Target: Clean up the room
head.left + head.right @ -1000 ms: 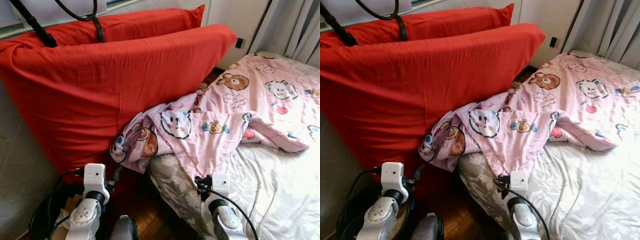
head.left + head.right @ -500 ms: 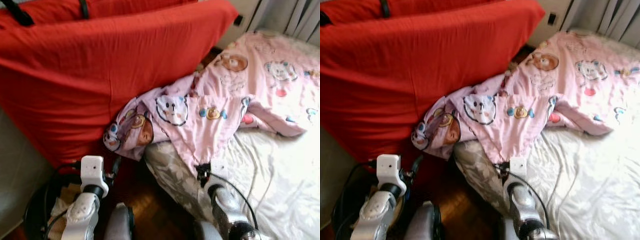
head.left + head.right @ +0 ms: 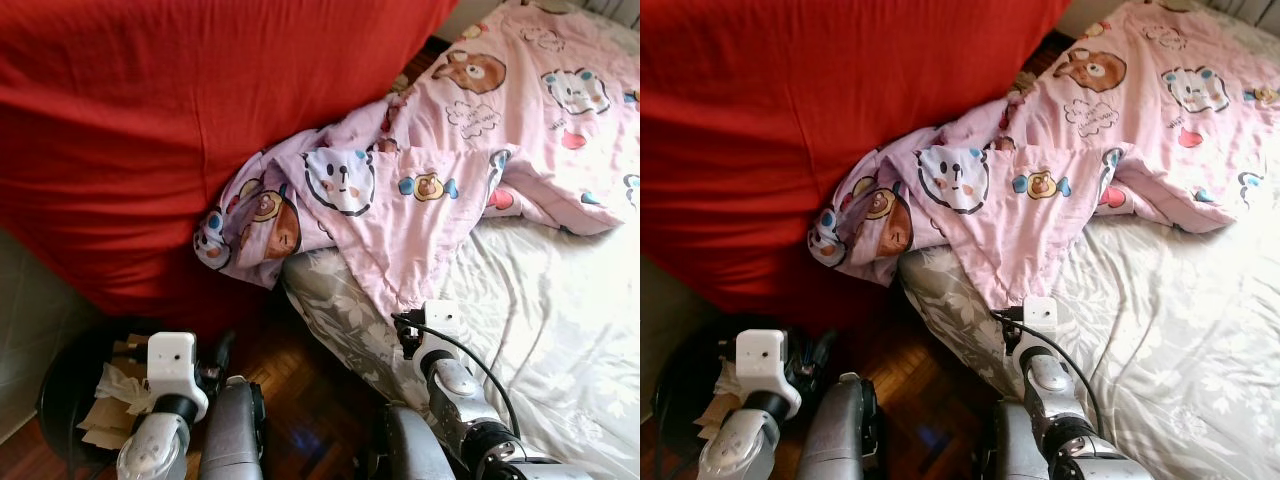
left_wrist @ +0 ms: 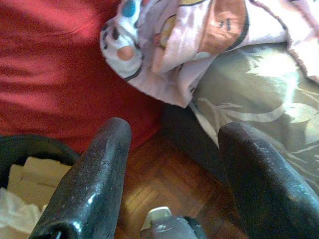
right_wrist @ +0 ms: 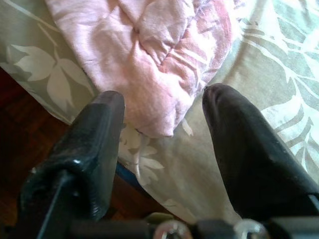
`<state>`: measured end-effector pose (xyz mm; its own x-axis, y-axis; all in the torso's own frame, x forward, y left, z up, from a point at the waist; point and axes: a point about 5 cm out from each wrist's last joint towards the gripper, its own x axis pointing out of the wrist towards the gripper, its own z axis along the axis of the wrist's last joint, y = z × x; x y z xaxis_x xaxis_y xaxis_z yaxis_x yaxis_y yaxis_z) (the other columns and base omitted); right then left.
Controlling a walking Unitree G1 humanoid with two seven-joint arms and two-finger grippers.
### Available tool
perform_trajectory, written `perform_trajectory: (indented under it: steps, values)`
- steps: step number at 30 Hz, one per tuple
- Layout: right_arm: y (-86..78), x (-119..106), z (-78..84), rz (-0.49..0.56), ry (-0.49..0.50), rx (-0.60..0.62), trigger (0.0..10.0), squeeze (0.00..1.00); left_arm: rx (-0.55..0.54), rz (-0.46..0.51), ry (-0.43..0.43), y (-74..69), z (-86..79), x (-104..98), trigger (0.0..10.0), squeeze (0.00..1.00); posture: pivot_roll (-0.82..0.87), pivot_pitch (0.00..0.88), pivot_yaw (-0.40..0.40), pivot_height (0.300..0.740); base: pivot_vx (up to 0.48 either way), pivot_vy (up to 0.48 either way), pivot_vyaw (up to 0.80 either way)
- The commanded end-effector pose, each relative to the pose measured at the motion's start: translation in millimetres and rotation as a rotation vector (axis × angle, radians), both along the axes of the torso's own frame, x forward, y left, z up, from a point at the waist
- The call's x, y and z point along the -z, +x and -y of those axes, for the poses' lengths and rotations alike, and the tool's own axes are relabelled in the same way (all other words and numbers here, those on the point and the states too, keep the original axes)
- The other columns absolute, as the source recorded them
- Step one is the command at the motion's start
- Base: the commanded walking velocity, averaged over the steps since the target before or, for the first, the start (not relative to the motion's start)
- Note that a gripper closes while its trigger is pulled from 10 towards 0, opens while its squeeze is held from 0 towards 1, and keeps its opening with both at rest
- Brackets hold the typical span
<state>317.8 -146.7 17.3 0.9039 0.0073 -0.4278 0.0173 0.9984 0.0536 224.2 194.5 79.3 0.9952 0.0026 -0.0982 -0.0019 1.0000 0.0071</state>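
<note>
Right wrist view: your right claw [image 5: 162, 149] gapes wide around the pink quilt [image 5: 149, 59] corner, centre frame; close squarely on its hem.

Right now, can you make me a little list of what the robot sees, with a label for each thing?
room: bedroom with dark wooden floor
bed: pale leaf-print sheet
blanket: pink cartoon-animal blanket, rumpled, one corner hanging over the bed edge
cushion: big red cushion standing beside the bed, touching the blanket
bin: black bin on the floor, paper inside
left gripper: left gripper open, above the floor beside the bin
right gripper: right gripper open, jaws either side of the blanket's hanging corner
</note>
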Motion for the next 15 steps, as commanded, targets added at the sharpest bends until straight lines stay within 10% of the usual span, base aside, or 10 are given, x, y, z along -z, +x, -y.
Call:
perform_trajectory:
  steps: [1,6,7,15]
  values:
    - [-6.1,8,2.0,-0.046,-0.004,0.010,10.0,1.00,0.000,-0.026,0.006,-5.4,0.0,2,10.0,0.00,0.15,0.373,-0.055,0.622,0.000,0.000,0.00]
    - [-1.9,4,2.7,-0.035,0.010,0.024,10.0,1.00,-0.001,-0.034,0.008,-11.3,0.3,-1,10.0,0.00,0.16,0.384,-0.053,0.622,0.000,0.000,0.00]
    - [1.8,0,2.8,-0.026,0.012,0.028,10.0,0.00,0.002,-0.039,0.012,-18.4,1.9,-6,10.0,0.00,0.17,0.401,-0.048,0.622,0.000,0.000,0.00]
    - [9.3,-8,10.6,-0.017,-0.003,0.066,10.0,0.00,0.002,-0.029,0.024,-30.7,2.1,-23,10.0,0.00,0.19,0.431,-0.040,0.622,0.000,0.000,0.00]
